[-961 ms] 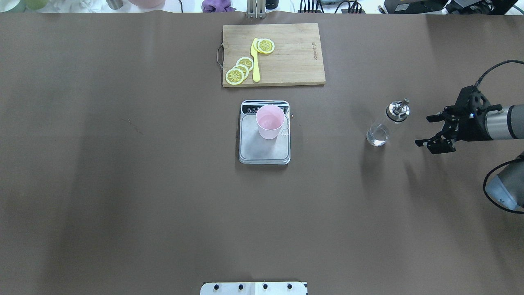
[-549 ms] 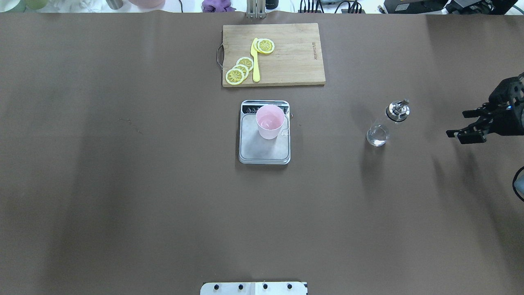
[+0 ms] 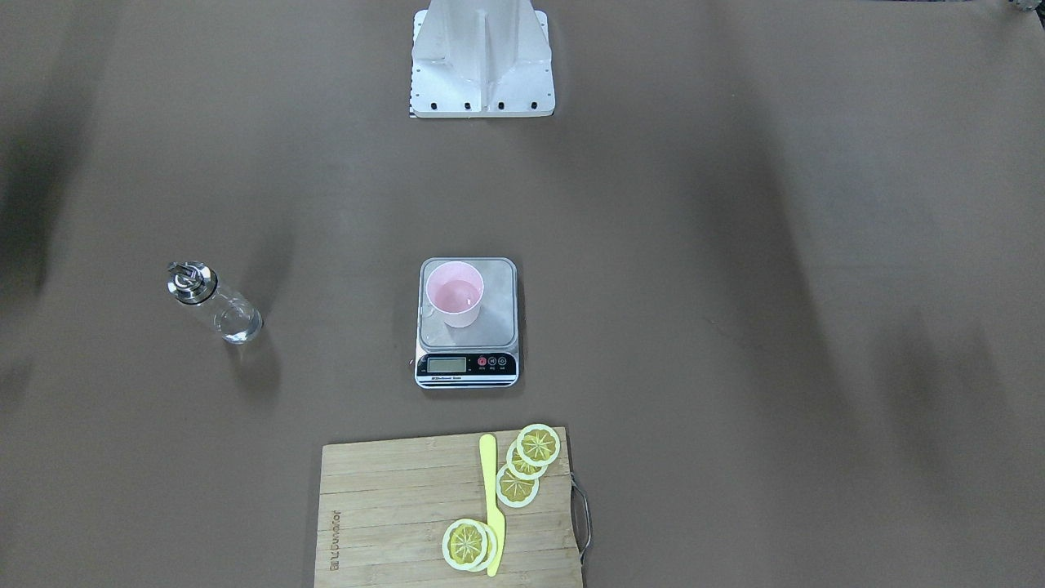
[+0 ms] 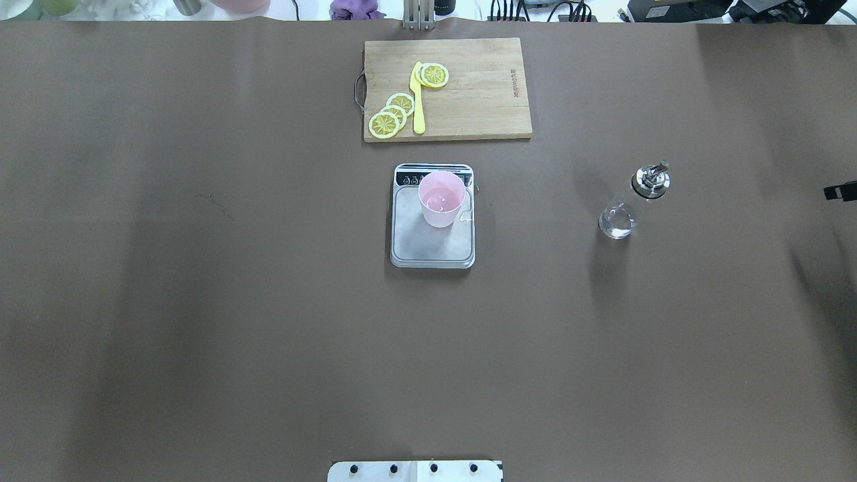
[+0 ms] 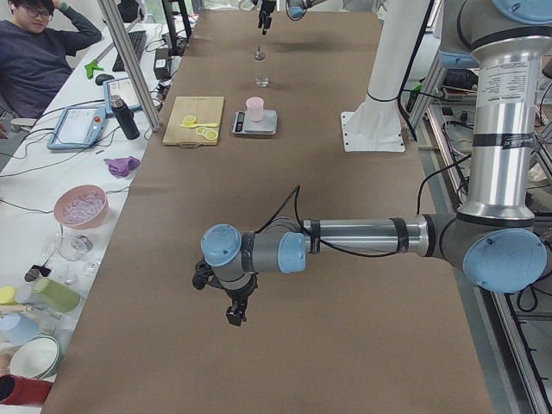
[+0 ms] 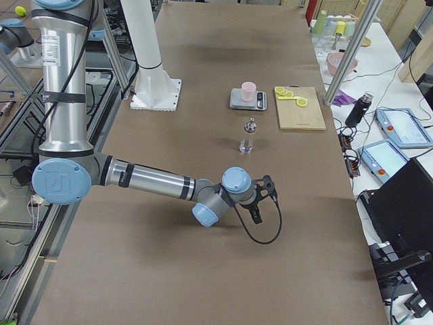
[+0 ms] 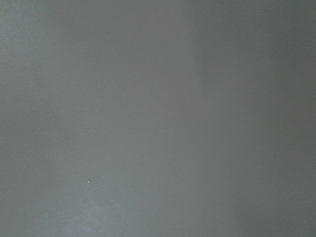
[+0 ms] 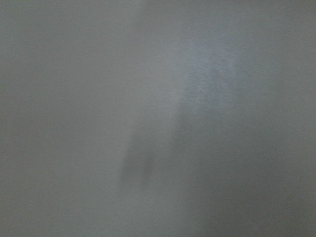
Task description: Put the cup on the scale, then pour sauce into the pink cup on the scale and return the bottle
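The pink cup (image 4: 442, 199) stands upright on the scale (image 4: 432, 246) at the table's middle, toward the display end, with a little clear liquid in it. It also shows in the front view (image 3: 455, 296). The glass bottle (image 4: 628, 204) with its silver spout cap stands alone on the table to the right of the scale. Of my right gripper only one fingertip (image 4: 841, 192) shows at the overhead view's right edge, far from the bottle. In the right side view the right gripper (image 6: 263, 200) looks open and empty. My left gripper (image 5: 231, 304) shows only in the left side view, so I cannot tell its state.
A wooden cutting board (image 4: 482, 94) with lemon slices (image 4: 392, 114) and a yellow knife (image 4: 418, 100) lies behind the scale. The robot's white base (image 3: 482, 61) stands at the near edge. Both wrist views show only bare brown table.
My right gripper has drawn back to the right, away from the bottle, until it is almost out of the overhead view. The bottle, cup and scale have not moved.
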You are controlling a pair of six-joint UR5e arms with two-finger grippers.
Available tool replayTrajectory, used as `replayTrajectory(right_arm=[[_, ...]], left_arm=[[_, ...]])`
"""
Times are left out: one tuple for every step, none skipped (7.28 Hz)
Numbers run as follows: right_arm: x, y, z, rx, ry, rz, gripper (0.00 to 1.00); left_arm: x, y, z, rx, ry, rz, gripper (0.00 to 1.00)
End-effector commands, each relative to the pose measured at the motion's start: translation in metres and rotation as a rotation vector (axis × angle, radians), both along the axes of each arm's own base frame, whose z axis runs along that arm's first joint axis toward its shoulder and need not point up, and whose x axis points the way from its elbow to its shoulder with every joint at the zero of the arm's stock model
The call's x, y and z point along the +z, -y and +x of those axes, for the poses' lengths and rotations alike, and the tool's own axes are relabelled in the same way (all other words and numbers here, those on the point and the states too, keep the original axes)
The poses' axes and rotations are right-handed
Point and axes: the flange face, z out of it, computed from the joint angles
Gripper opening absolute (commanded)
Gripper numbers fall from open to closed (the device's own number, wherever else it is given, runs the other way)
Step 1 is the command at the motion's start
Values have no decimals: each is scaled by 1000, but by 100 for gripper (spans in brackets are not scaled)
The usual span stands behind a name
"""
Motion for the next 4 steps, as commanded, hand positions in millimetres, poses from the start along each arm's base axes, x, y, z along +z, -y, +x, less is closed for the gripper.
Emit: replayTrajectory(right_arm=[[-12, 25, 49, 94, -10, -194, 100], [-33, 32, 50, 101, -30, -247, 99], [-46, 35, 56, 113, -37, -297, 100], [-57, 44, 61, 118, -46, -346, 100]], left_arm=[[2, 0, 0, 0, 0, -6, 98], [2, 0, 0, 0, 0, -10, 98], [3, 0, 0, 0, 0, -11, 98], [3, 0, 0, 1, 0, -7, 98]])
